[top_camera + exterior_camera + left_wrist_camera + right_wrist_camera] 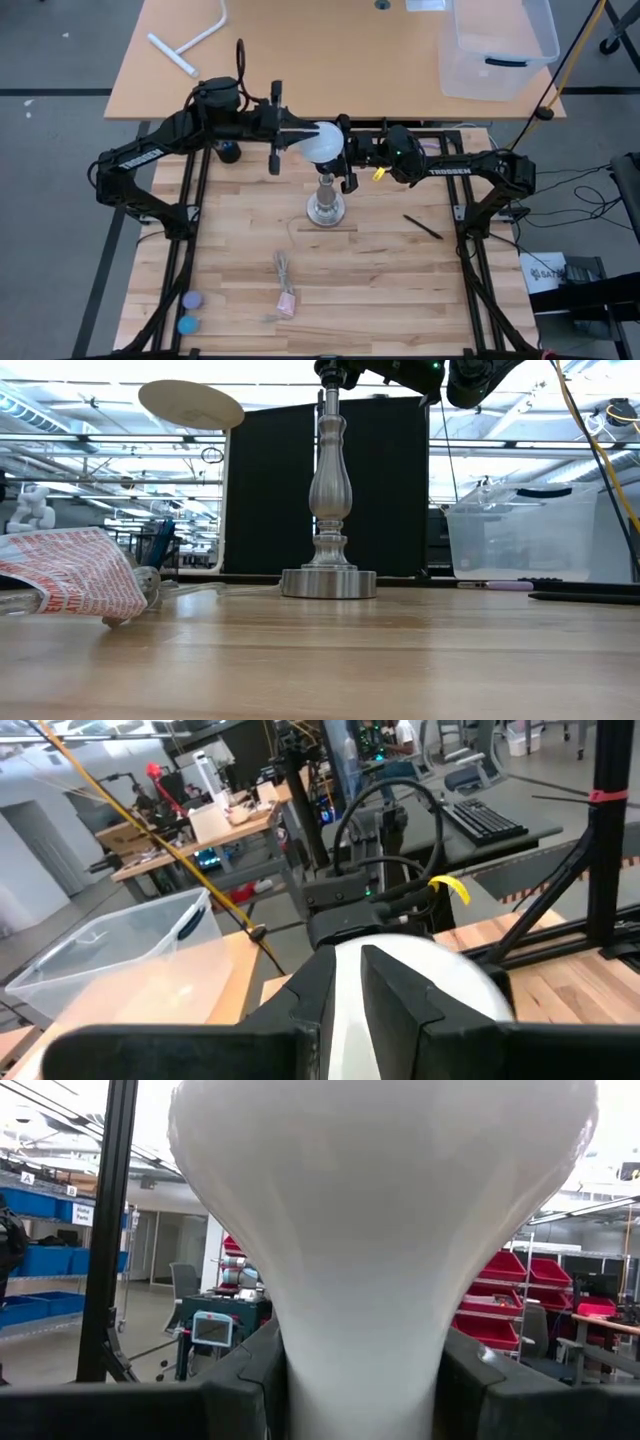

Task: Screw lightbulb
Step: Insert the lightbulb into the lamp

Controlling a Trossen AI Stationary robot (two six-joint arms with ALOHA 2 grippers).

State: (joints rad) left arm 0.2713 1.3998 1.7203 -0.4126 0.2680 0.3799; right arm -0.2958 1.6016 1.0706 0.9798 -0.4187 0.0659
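Note:
The white lightbulb point(325, 142) is held in the air by my right gripper only, just over the top of the upright metal lamp post point(326, 196). The post stands on its round base point(329, 582) at mid-table. My left gripper point(308, 137) reaches in from the table's left and is nearly shut at the bulb's globe. My right gripper point(346, 160) reaches in from the right and is shut on the bulb's neck. The bulb's screw base is hidden, and the low view cuts the bulb off above the post's top point(331, 400). My left gripper has its two nearly shut fingertips at the round frosted globe point(455, 985), coming about level from the table's left. The globe is not between the fingers, and the bulb is lifted clear of the table. My right gripper pinches the tapering neck point(312, 1350) between its two fingers point(250, 1375), level from the table's right, below the globe point(380, 1170). The bulb stands upright in the hold, globe up. The lower end is hidden below the fingers.
A black pen point(422, 227) lies right of the post. A cord with a pink packet point(285, 292) and two small round caps point(188, 311) lie near the front. A clear plastic bin point(497, 45) and a white T-pipe point(190, 45) are on the far table.

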